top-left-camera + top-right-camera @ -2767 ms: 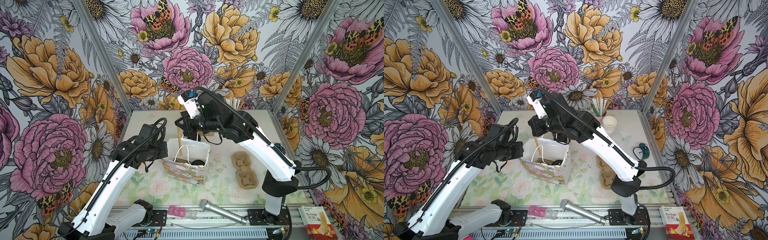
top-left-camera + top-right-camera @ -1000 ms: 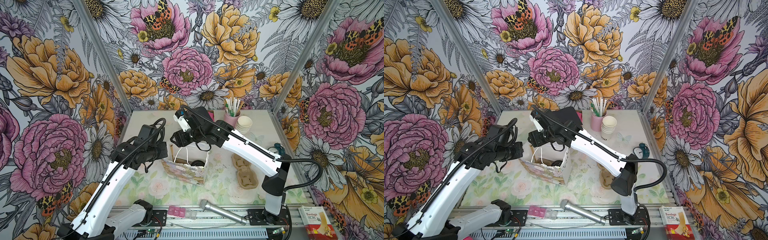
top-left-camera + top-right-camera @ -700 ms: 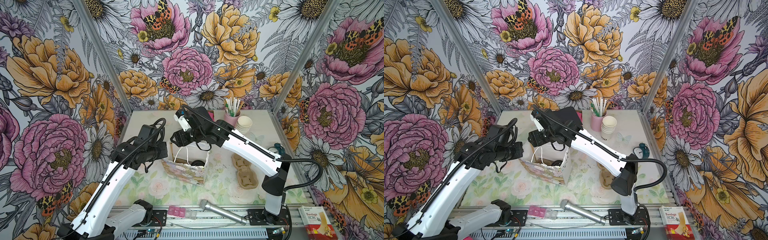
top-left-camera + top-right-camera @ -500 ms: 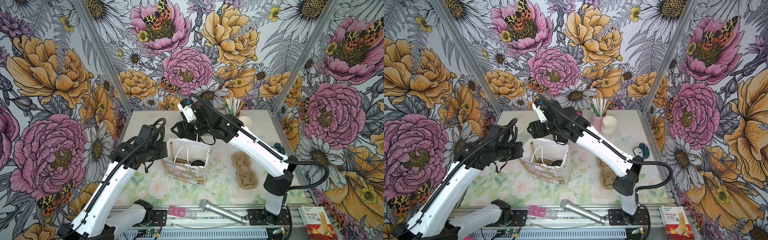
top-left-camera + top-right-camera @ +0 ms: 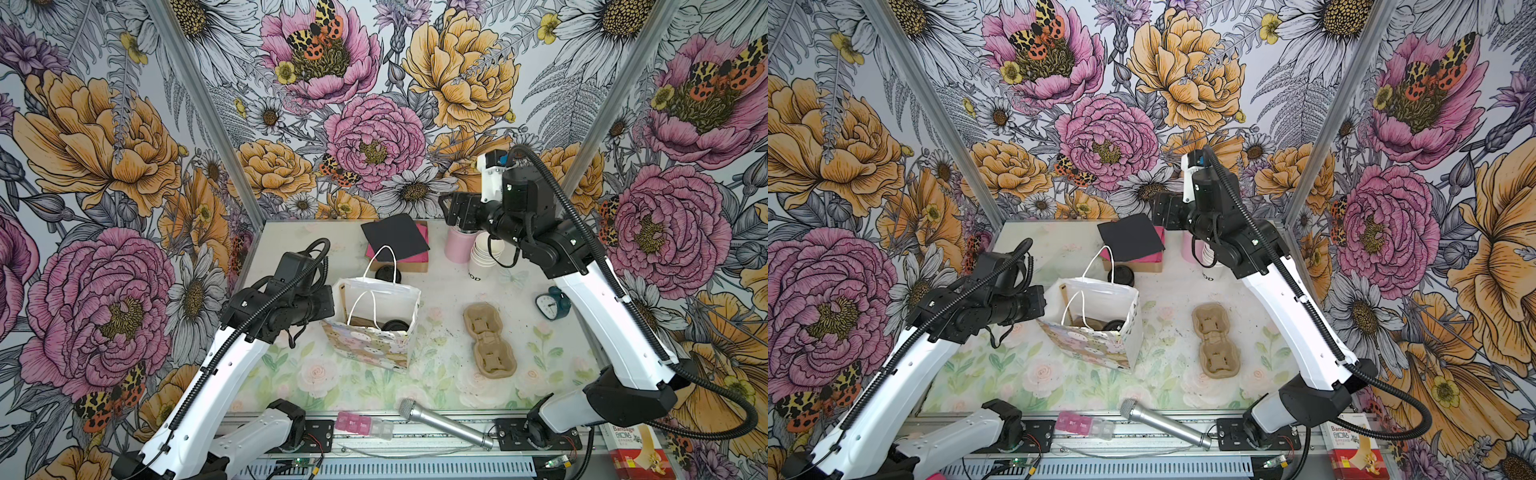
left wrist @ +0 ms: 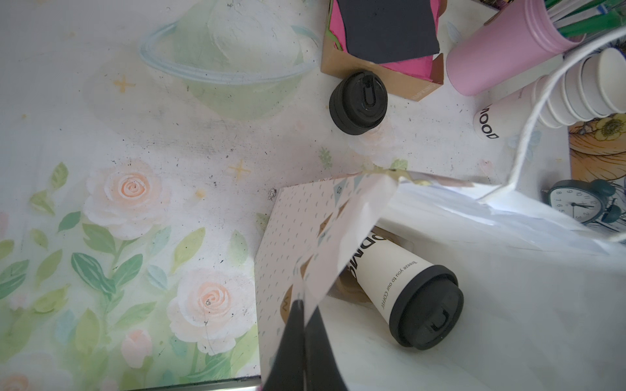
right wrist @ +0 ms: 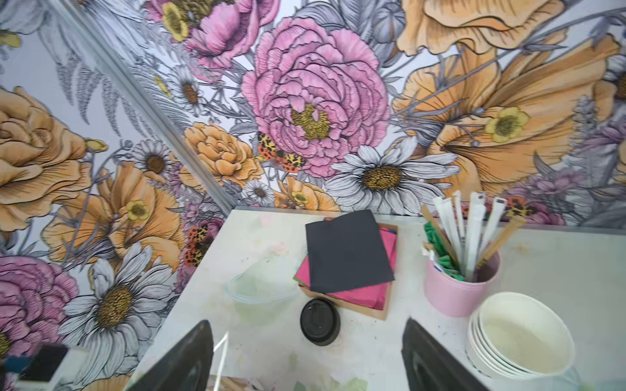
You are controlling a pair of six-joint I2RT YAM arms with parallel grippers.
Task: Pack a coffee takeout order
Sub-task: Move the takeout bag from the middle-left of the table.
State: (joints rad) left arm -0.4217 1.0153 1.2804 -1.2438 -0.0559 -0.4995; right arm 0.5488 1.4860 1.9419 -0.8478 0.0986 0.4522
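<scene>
Two of three things look packed, I reckon. My left jaws are pinched shut on the 9 o'clock rim of the paper bag [image 5: 365, 345], and the cup [image 6: 389, 281] sits down inside it with its lid [image 6: 426, 308] on. Left to do: the black napkin [image 5: 395, 237], lying on the pink napkins [image 7: 359, 294] at 12 o'clock behind the bag. My right jaws hang wide apart and empty up at 1 o'clock.

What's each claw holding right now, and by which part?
The left claw pinches the bag by the top rim of its side wall. The right claw is open and holds nothing.
</scene>
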